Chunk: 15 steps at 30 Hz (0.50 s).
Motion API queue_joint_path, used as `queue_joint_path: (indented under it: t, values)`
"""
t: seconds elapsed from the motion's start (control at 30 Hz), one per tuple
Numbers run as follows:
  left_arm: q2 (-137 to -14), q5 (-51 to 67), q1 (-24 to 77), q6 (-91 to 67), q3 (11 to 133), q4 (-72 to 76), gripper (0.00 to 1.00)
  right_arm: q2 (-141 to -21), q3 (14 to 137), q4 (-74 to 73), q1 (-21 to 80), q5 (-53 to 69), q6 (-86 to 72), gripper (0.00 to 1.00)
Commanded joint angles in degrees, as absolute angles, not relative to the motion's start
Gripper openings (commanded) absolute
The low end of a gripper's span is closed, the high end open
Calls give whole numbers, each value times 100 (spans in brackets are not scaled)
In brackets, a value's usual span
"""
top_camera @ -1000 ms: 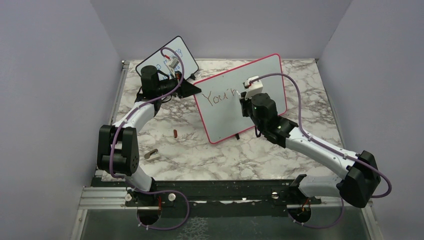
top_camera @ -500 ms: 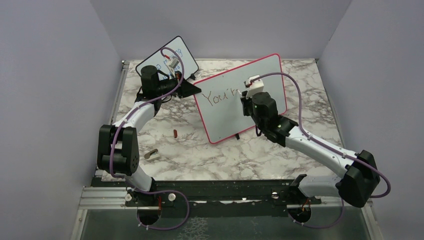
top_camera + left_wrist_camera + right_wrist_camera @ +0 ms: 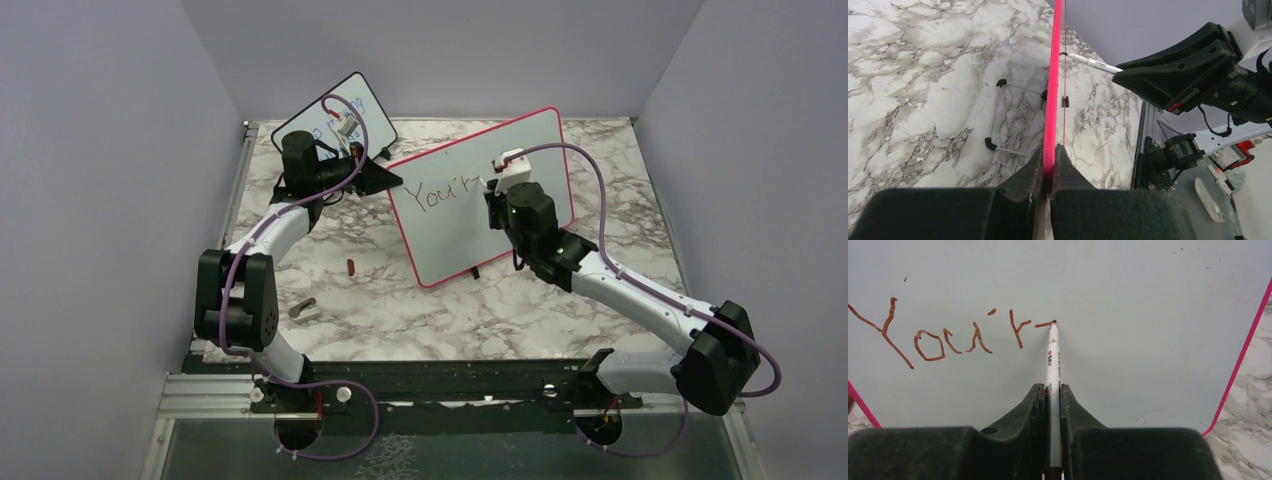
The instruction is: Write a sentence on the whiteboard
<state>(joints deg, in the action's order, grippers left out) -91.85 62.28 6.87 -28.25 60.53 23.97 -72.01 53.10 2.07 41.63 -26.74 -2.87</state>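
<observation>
- right gripper (image 3: 1052,388) fingers squeezed tight on the marker (image 3: 1052,357), with the tip touching the whiteboard (image 3: 1128,300)
- the sentence (image 3: 948,340) reads "You'r" plus a dash, at the tip's 9 o'clock
- left gripper (image 3: 1049,156) is pinched closed on the board's pink frame, at the 10 o'clock corner
- board stands tilted on the marble table (image 3: 420,310)

I found the whiteboard (image 3: 540,140), white with a red-pink frame and rounded corners, standing propped at a lean on the marble table (image 3: 620,200), right of centre. The sentence (image 3: 948,337) was incomplete: brownish-red letters "You'r" and one short stroke, upper left.
</observation>
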Motion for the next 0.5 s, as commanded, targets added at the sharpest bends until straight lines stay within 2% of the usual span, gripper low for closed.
queue_joint_path:
  t: [0.0, 0.47]
  values:
    - [-9320, 6481, 776, -2699, 6099, 2232, 0, -7237, 5318, 449, 4105, -2780, -184, 1]
    - [-9334, 6498, 777, -2716, 6108, 2232, 0, -7295, 5413, 625, 4104, -2417, -72, 1]
